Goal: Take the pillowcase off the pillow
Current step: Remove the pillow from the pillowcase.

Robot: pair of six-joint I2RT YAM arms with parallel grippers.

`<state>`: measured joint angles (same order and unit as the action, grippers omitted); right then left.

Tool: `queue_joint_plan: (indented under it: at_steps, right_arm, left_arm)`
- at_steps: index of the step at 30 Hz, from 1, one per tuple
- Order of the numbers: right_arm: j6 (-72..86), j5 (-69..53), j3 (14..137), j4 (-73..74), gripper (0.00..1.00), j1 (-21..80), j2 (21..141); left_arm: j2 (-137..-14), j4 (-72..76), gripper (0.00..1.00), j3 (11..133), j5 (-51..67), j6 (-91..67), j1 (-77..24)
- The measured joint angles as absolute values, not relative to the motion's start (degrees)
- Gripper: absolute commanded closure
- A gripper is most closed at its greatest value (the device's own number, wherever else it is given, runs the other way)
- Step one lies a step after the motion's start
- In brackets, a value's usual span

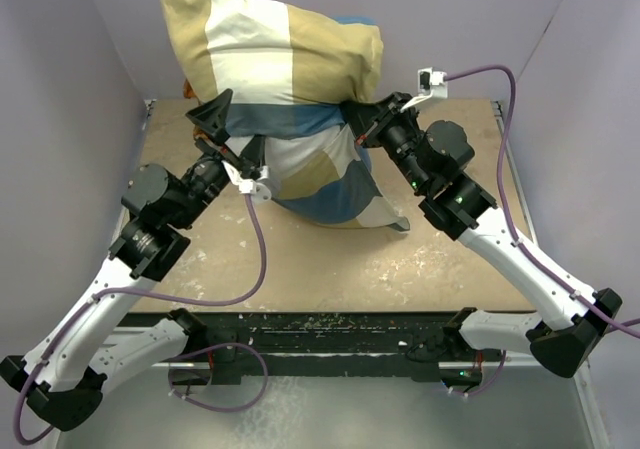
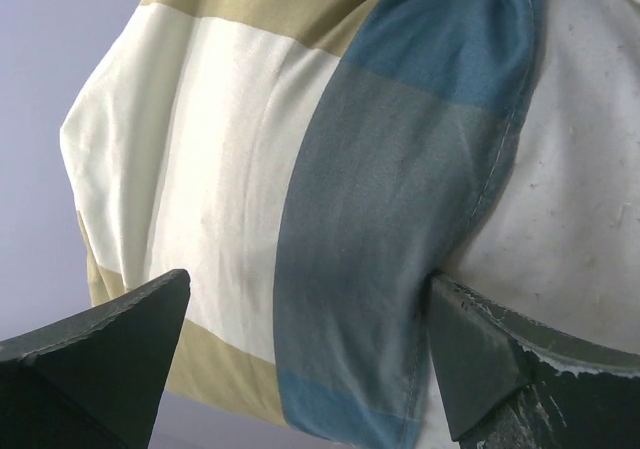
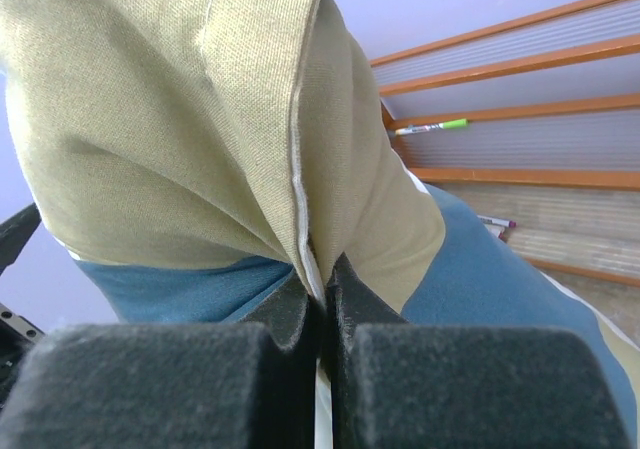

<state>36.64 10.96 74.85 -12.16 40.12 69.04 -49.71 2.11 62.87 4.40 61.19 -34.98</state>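
Right gripper (image 3: 322, 281) clamps hard on a tan seam of the pillowcase (image 1: 285, 54), which is held up high over the table (image 1: 320, 269), left gripper (image 2: 308, 279) spread wide beside its blue hem where the white pillow (image 2: 590, 169) bulges out.

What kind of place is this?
Probably a robot lab booth: plain lilac walls box in a scuffed table, and a left arm and right arm, bolted at its near edge, work on a pillowcase.
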Motion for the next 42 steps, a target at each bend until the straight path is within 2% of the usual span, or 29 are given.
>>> queue_joint_plan:
  at_steps: [5,14,20,30,42]
  right_arm:
    - [36.5,11.0,74.8,-12.2,1.0,40.1,69.0]
    - [36.5,10.8,74.8,-12.2,1.0,40.2,69.0]
    - [36.5,10.8,74.8,-12.2,1.0,40.2,69.0]
    - [36.4,10.9,74.8,-12.2,1.0,40.2,68.9]
    - [36.3,10.8,74.8,-12.2,1.0,40.5,68.8]
  left_arm:
    - [-51.7,4.6,0.0,62.5,3.8,62.8,-35.0]
    - [-48.9,0.8,0.0,60.4,6.2,65.4,-35.0]
    - [-50.3,5.2,0.05,57.6,3.9,68.6,-35.0]
    - [-54.2,11.2,0.11,60.4,-2.9,66.8,-35.0]
    - [-53.3,11.6,0.1,62.3,-3.2,64.1,-35.0]
